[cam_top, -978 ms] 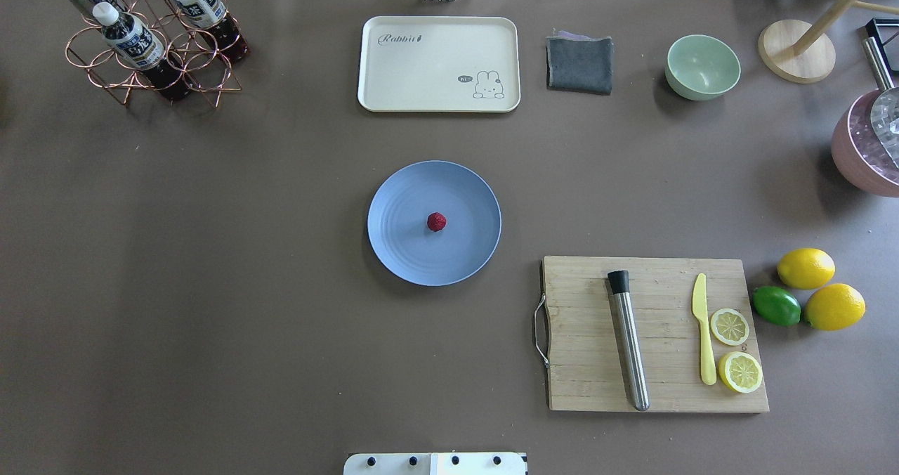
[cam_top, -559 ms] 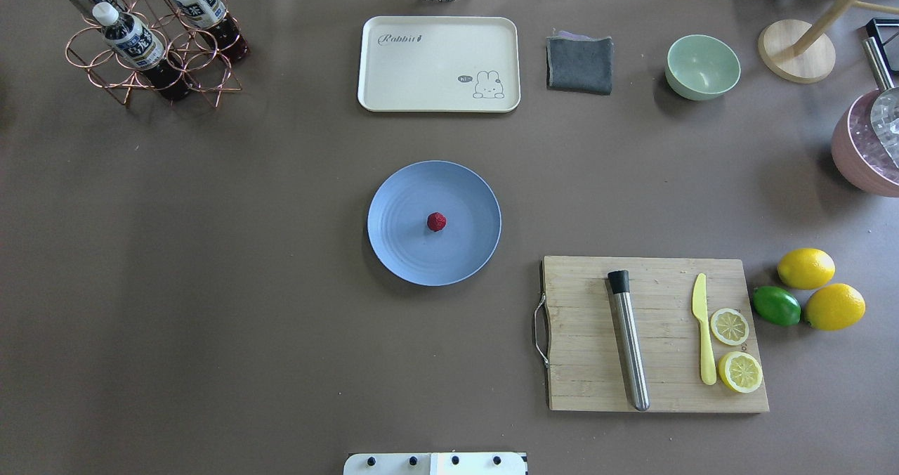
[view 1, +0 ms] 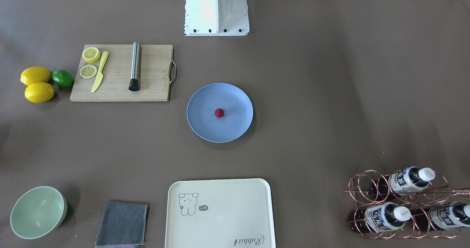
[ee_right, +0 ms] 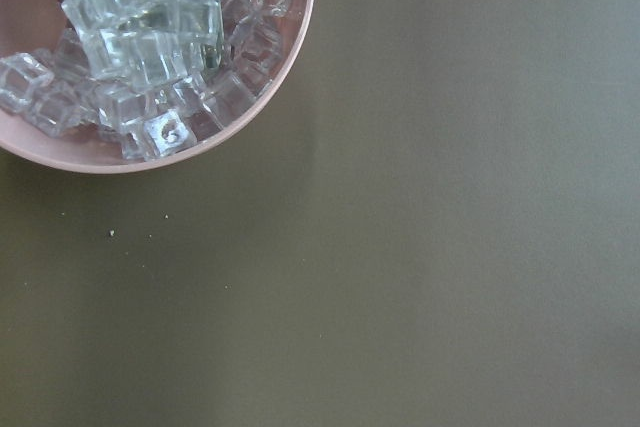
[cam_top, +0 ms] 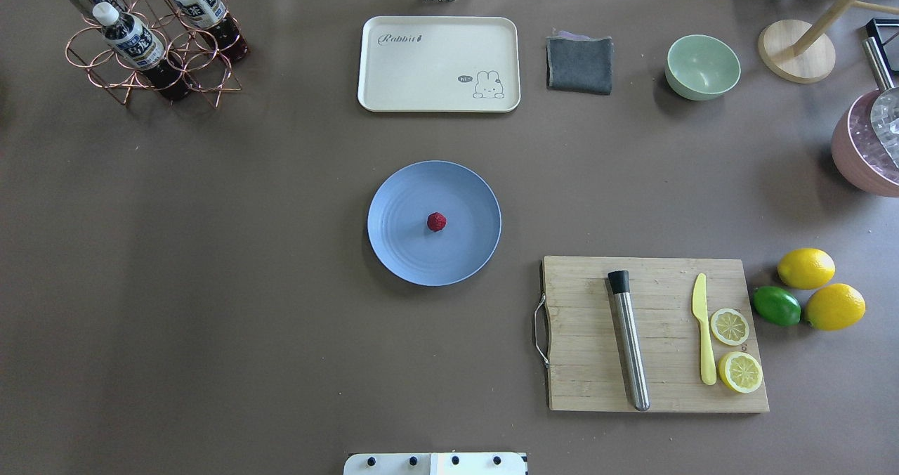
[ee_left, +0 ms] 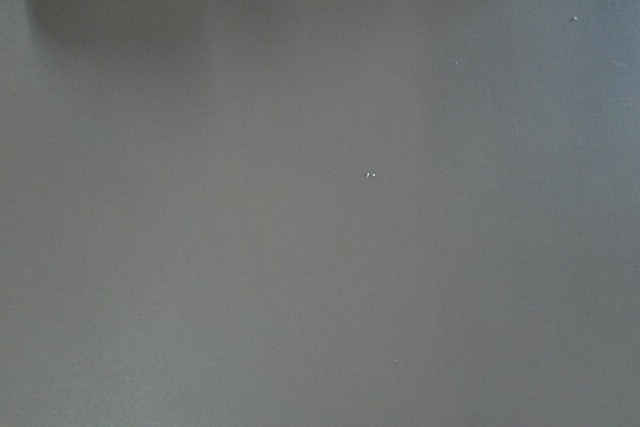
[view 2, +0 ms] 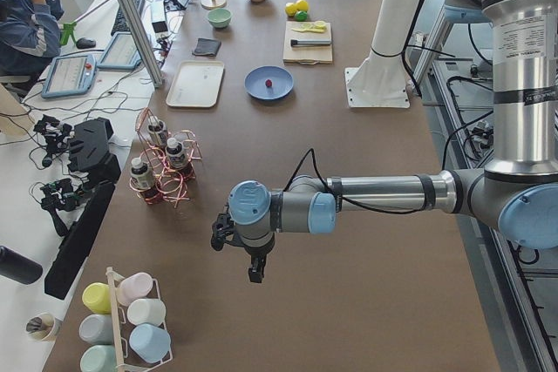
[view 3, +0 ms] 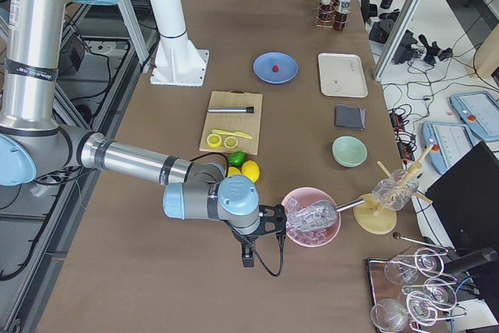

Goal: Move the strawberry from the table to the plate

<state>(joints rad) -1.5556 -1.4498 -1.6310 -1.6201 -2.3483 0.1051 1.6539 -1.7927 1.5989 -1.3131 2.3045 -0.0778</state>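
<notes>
The small dark-red strawberry [cam_top: 436,221] lies in the middle of the round blue-grey plate [cam_top: 404,254] at the centre of the brown table [cam_top: 211,285]. The front-facing view shows the same strawberry [view 1: 219,112] on the plate [view 1: 203,125]. Neither arm reaches the overhead or front-facing view. My left gripper [view 2: 254,273] hangs over bare table far from the plate, near the bottle rack. My right gripper [view 3: 248,258] hangs beside a pink bowl of ice. Whether either is open or shut I cannot tell.
A wooden cutting board [cam_top: 590,384] with a steel muddler [cam_top: 630,348], yellow knife and lemon slices sits right of the plate; two lemons and a lime [cam_top: 776,306] lie beyond. A cream tray [cam_top: 439,64], grey cloth, green bowl [cam_top: 702,66] and copper bottle rack [cam_top: 151,53] line the far edge.
</notes>
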